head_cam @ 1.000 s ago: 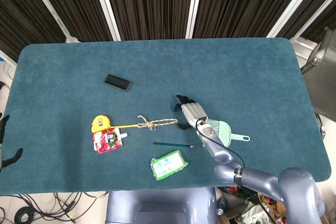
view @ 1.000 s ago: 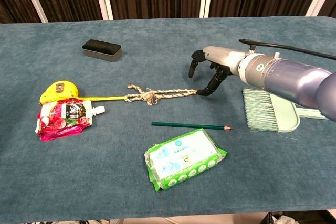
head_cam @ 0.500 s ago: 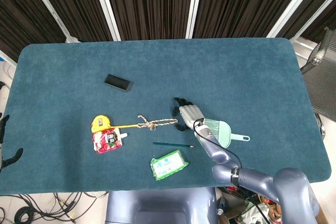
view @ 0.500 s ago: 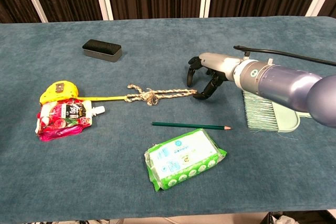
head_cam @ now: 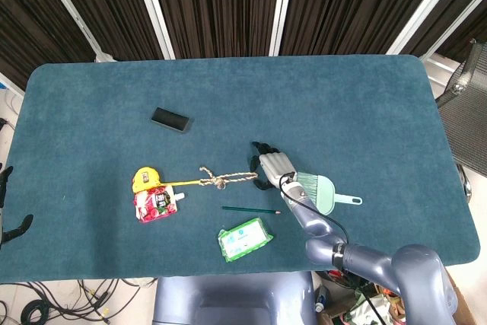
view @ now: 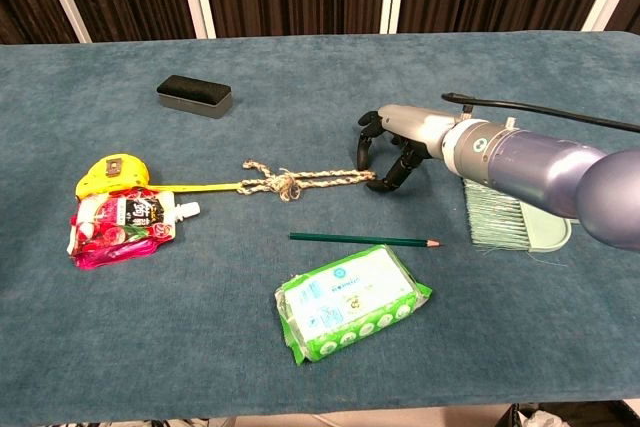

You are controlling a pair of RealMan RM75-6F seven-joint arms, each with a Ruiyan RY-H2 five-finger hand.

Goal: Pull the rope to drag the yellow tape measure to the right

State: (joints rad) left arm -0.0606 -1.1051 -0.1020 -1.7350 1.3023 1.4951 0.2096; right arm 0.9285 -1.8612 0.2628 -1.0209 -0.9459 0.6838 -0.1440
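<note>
The yellow tape measure (head_cam: 144, 180) (view: 112, 172) lies at the left of the blue table. Its yellow blade runs right to a knotted beige rope (head_cam: 224, 179) (view: 300, 182). My right hand (head_cam: 270, 167) (view: 390, 147) hovers low over the rope's right end with its fingers curved down and apart. The dark fingertips (view: 384, 183) stand on either side of the rope end, and nothing shows them closed on it. Only dark fingertips of my left hand (head_cam: 17, 225) show, spread, over the table's left edge and holding nothing.
A red pouch (head_cam: 156, 205) (view: 120, 227) touches the tape measure's near side. A green pencil (view: 360, 240), a green wipes pack (view: 350, 302) and a mint dustpan with brush (view: 515, 215) lie near my right arm. A black eraser (view: 194, 95) sits at the far left.
My right hand has shifted slightly left and down, closing in on the rope's right end. The rope and tape measure have not moved.
</note>
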